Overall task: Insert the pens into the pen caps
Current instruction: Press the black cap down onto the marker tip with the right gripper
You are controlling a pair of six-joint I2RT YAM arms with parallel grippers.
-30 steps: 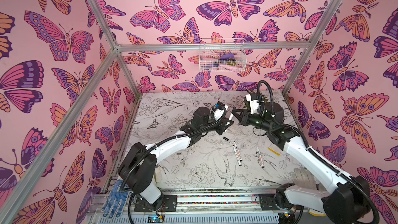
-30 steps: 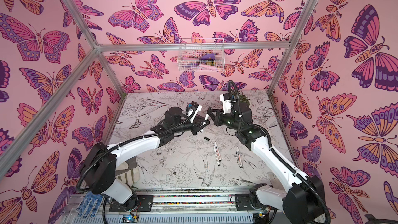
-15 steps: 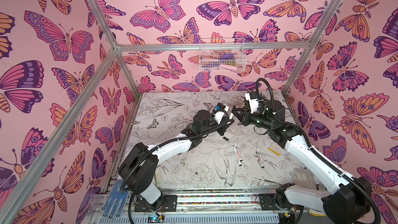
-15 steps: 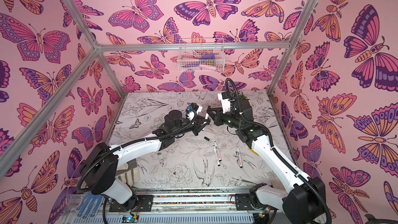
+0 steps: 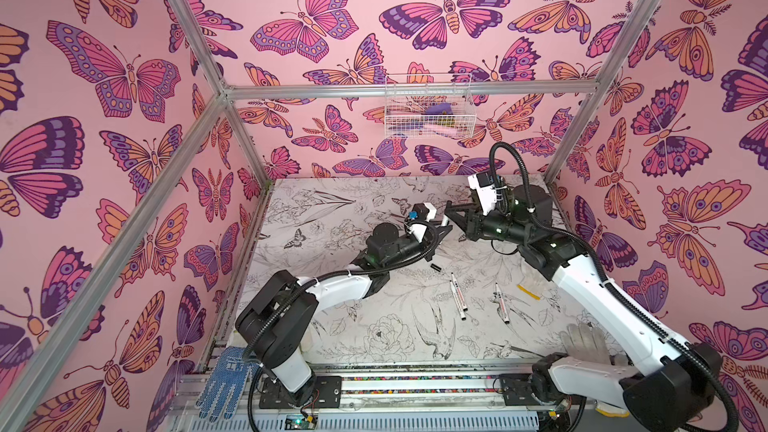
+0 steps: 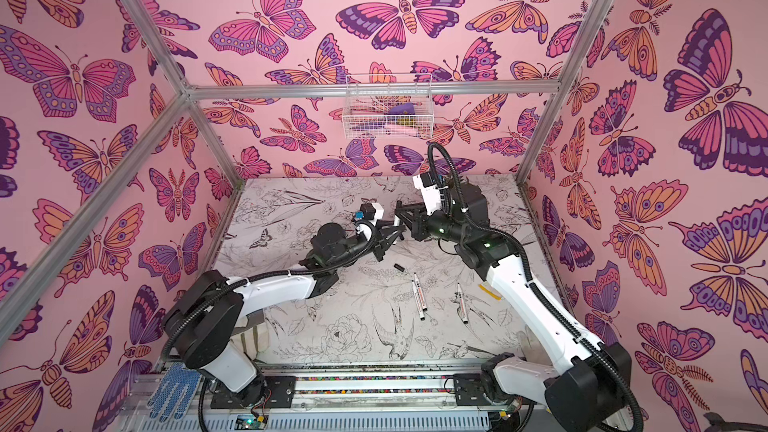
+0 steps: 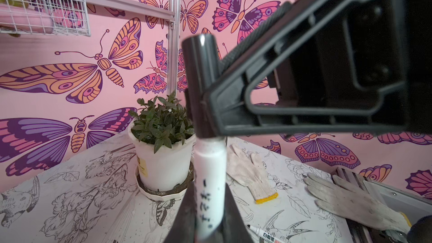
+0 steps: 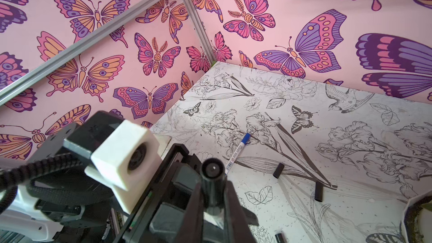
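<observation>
Right now your left gripper [image 7: 210,209] is clamped on a white pen [image 7: 210,160], and a black cap [image 7: 201,85] sits over the pen's far end. Your right gripper [image 8: 213,190] is pinched tight on that cap, meeting the left one above the middle of the table [image 5: 332,218]. Toward the arm bases, a loose black cap [image 5: 435,267] lies near two uncapped pens [image 5: 458,300]. In the right wrist view, a blue-capped pen [image 8: 238,150] lies near two more black caps [image 8: 278,170].
</observation>
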